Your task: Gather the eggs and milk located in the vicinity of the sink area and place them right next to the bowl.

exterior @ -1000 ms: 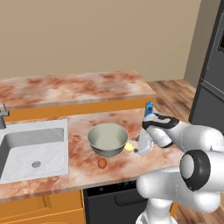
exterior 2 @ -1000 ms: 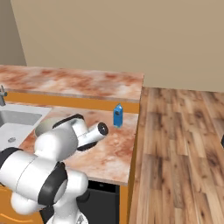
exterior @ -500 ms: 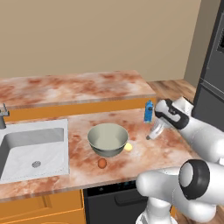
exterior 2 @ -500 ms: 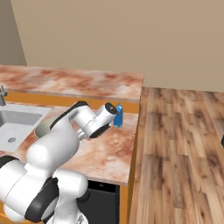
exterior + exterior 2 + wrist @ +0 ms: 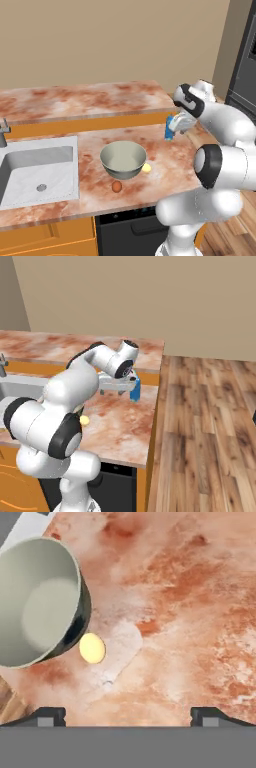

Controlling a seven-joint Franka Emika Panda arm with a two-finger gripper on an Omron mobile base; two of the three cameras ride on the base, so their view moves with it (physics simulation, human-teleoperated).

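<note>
Gripper (image 5: 128,712) jaws apart, empty, above counter (image 5: 200,612); yellow egg (image 5: 92,648) beside bowl (image 5: 35,602); milk carton (image 5: 170,128) stands near hand.

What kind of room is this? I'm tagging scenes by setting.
A rendered home kitchen, most likely: a marbled countertop with an inset sink, orange cabinets, and a bowl with eggs beside it.

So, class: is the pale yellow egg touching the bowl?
Cannot tell. In the hand view the pale yellow egg sits right against the bowl wall's outline, with no plain gap or contact visible.
</note>
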